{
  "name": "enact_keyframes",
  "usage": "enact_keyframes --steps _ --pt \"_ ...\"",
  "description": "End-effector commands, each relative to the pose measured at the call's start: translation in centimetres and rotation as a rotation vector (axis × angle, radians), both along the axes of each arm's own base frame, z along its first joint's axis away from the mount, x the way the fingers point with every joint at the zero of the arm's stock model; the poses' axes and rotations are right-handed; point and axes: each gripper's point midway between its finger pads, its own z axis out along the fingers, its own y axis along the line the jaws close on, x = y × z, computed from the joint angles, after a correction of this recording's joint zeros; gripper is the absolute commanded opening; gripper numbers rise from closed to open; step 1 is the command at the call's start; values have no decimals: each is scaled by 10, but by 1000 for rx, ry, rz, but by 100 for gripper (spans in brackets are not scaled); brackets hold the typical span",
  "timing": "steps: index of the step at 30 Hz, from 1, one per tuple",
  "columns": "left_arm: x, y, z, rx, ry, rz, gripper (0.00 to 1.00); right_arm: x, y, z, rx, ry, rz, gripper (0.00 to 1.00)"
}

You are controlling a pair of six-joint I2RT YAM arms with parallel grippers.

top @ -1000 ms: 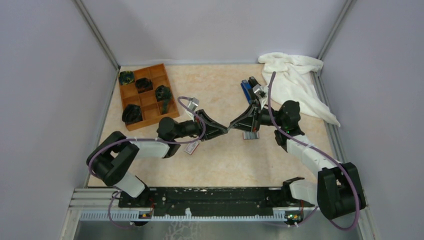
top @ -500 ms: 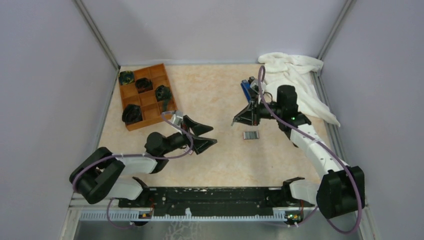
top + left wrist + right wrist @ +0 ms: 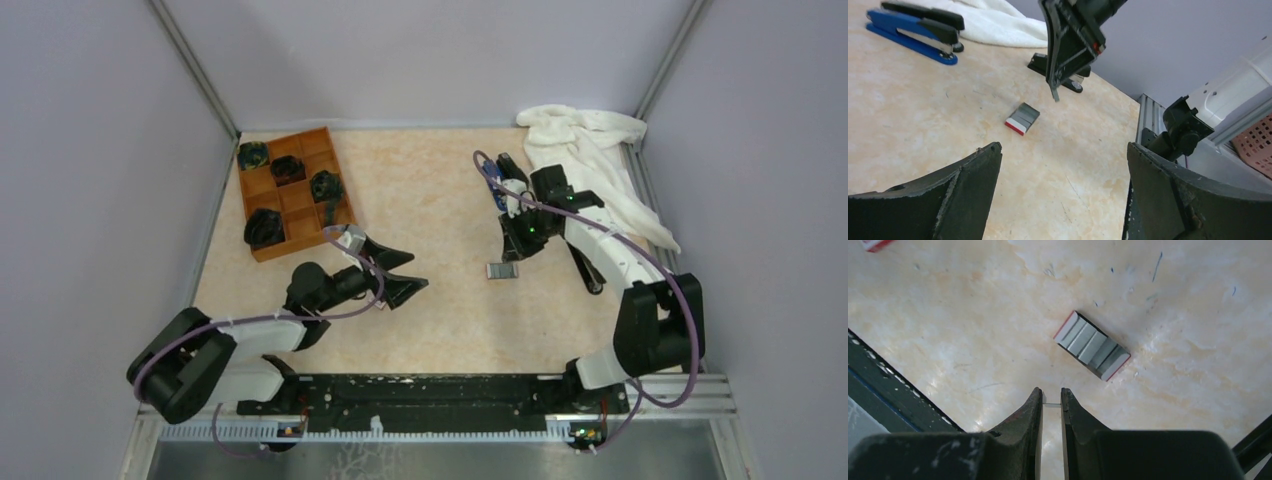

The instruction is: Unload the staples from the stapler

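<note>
My right gripper is shut on the staples, a thin silvery strip across its fingertips. It hangs above the table beside a small white-and-red card box that holds grey ridged strips. From above, this gripper points down next to that box. The stapler, slim and black, lies to the right of the right gripper and also shows behind the right gripper as a black stapler. My left gripper stands wide open and empty at left centre, its jaws far apart.
A blue stapler and another black stapler lie at the back, near a crumpled white towel. An orange compartment tray with dark items sits at back left. Walls close in the table on both sides.
The two grippers met at the table's centre. The left one then opened and drew back to the left. The right arm swung back and now hangs by the card box with the strip.
</note>
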Motion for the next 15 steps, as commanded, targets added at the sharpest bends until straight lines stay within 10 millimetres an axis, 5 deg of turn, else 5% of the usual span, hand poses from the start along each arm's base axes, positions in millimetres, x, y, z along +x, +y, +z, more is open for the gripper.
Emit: enact_keyframes --steps 1,15 --pt "11 5 -5 132 -57 62 99 7 -20 -9 -144 40 -49 8" --pt "-2 13 -25 55 -47 58 99 22 2 -29 -124 132 -85 9"
